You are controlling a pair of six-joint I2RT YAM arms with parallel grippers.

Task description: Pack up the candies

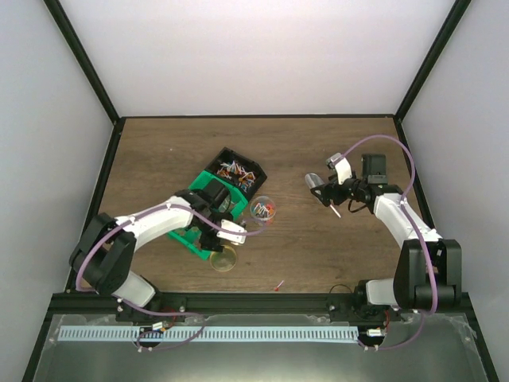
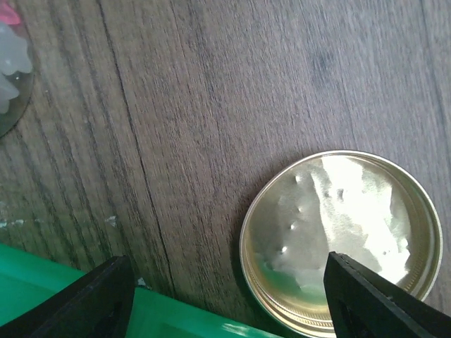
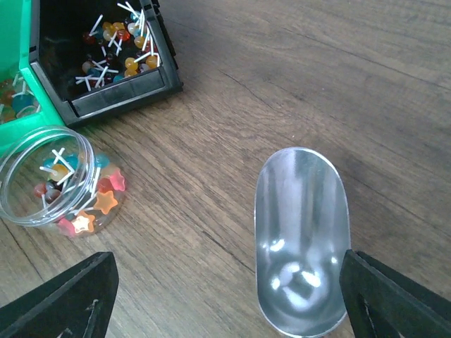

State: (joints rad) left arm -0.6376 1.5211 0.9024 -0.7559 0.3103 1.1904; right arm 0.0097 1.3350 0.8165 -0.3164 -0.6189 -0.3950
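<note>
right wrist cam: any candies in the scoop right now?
No. The metal scoop shows only bare shiny metal inside; the candies sit in the clear jar and the black bin.

Brown wood-grain tabletop [image 1: 318, 151] across the middle, with dark streaks through the grain in the wrist views. Closed in by plain white walls: back wall [image 1: 254, 56] at 12 o'clock, left wall [image 1: 40, 143] at 9 o'clock, right wall [image 1: 477, 143] at 3 o'clock. Framed by black struts [image 1: 83, 60] slanting in from 11 and 1 o'clock toward the far corners. Edged at 6 o'clock by a black rail [image 1: 262, 302], just beside a grey metal shelf [image 1: 254, 362] carrying a white slotted strip [image 1: 238, 334]. Lit softly and evenly, brightest on the back wall.
</note>
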